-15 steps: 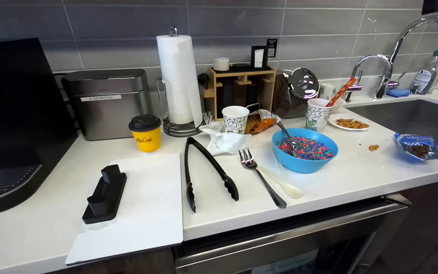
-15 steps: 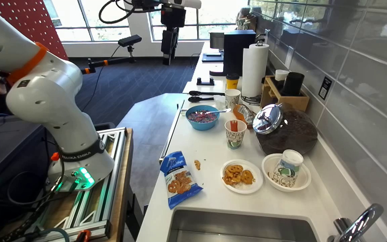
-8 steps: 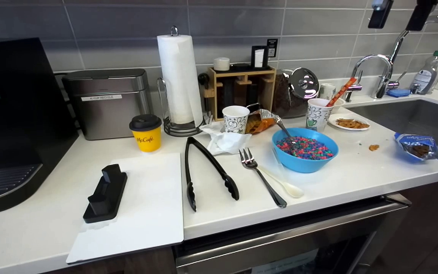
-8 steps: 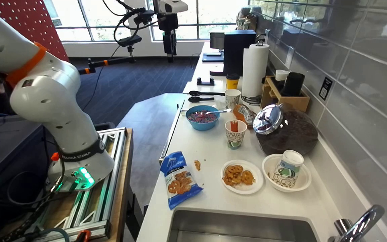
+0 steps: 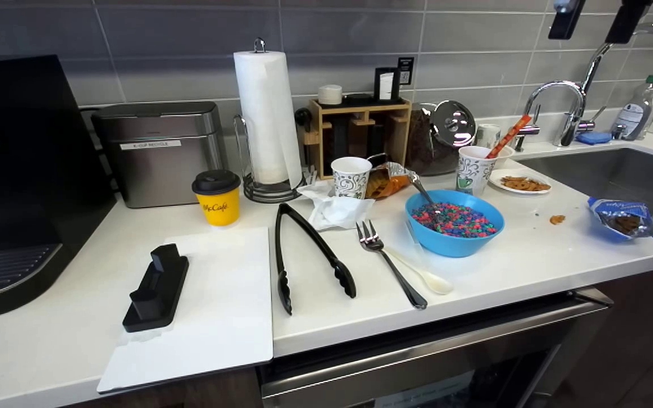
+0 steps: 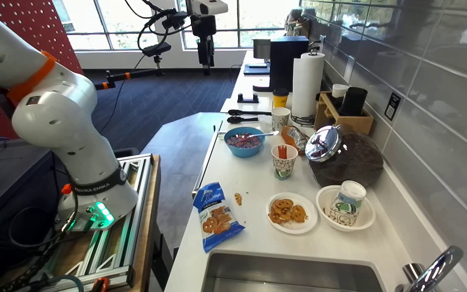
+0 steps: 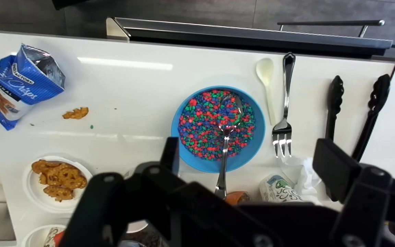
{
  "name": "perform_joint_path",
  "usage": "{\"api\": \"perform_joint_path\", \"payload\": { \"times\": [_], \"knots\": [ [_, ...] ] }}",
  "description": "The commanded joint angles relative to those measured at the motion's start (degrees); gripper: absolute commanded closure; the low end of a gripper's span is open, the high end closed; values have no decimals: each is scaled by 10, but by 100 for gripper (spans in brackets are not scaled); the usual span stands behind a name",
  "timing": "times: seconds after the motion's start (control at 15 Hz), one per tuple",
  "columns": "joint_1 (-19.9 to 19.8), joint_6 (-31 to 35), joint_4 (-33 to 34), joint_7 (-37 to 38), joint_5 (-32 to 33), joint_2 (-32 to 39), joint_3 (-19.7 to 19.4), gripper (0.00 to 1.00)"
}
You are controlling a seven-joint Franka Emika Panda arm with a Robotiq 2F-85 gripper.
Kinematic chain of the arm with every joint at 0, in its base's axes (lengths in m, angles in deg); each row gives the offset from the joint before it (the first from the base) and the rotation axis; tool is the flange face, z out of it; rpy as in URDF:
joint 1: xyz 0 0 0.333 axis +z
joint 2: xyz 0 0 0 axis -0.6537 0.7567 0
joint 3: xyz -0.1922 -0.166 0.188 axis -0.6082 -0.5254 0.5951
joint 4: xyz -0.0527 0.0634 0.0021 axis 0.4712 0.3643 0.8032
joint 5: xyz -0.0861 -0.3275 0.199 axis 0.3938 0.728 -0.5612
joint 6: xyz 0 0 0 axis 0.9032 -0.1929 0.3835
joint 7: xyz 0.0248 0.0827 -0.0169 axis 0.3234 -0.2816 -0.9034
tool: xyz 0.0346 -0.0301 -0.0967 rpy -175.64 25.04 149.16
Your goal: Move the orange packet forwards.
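The orange packet (image 5: 388, 182) lies on the counter at the back, between a paper cup and the large jar. It also shows in an exterior view (image 6: 294, 137), partly hidden by the jar's lid. In the wrist view only a small orange end (image 7: 234, 198) shows; my gripper's body hides the rest. My gripper (image 7: 247, 151) is open with its fingers wide apart and nothing between them. It hangs high above the counter, over the blue bowl's area in the wrist view. Its fingertips (image 5: 564, 25) show at the top right of an exterior view.
A blue bowl (image 5: 454, 243) with coloured pebbles stands in front of the packet; its spoon handle (image 7: 223, 171) reaches toward the packet. A paper cup (image 5: 351, 180) and crumpled tissue (image 5: 338, 212) are beside it. Another cup (image 6: 284, 166) and the jar (image 6: 351, 162) stand close by.
Between one second and half a second ago, my gripper came lower and further left into an exterior view. Since then it is nearly still. The packet has not moved.
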Motion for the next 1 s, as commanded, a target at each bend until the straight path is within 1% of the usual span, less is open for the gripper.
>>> {"api": "perform_joint_path", "payload": {
  "times": [0.0, 0.2, 0.33, 0.47, 0.67, 0.8, 0.93],
  "knots": [
    [-14, 15, 1, 110, 15, 34, 26, 0],
    [-7, 32, 1, 229, 13, 85, 55, 0],
    [-2, 76, 6, 310, 13, 128, 67, 0],
    [3, 125, 13, 385, 18, 171, 72, 0],
    [13, 202, 20, 491, 40, 230, 64, 0],
    [13, 245, 33, 555, 71, 269, 49, 0],
    [14, 285, 52, 625, 119, 305, 28, 0]
  ]
}}
